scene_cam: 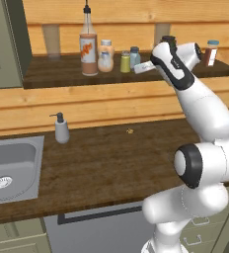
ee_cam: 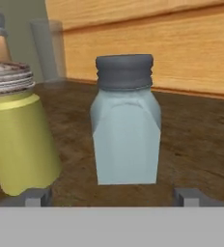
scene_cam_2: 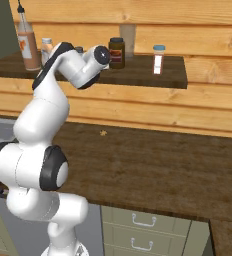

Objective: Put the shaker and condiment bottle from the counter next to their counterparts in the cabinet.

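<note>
The pale-blue shaker (ee_cam: 126, 125) with its grey cap stands upright on the cabinet's dark shelf (scene_cam: 57, 71), just right of the yellow-green shaker (ee_cam: 20, 140). My gripper (ee_cam: 112, 196) is open; its fingertips (ee_cam: 34, 197) stand wide on either side, in front of the shaker and apart from it. In the left base view the gripper (scene_cam: 142, 68) reaches in from the right beside the pale-blue shaker (scene_cam: 134, 57) and the yellow-green one (scene_cam: 125, 62). The tall condiment bottle (scene_cam: 88, 47) stands on the shelf left of the squat peach bottle (scene_cam: 105, 56). The counter (scene_cam: 101, 163) lies below.
A drinking glass (scene_cam: 51, 42) stands at the shelf's back left, a dark jar (scene_cam_2: 116, 52) and a blue-capped bottle (scene_cam_2: 158, 59) to the right. The grey-green door (scene_cam: 3, 44) is closed at left. A white pump dispenser (scene_cam: 61, 128) stands by the sink (scene_cam: 13, 168).
</note>
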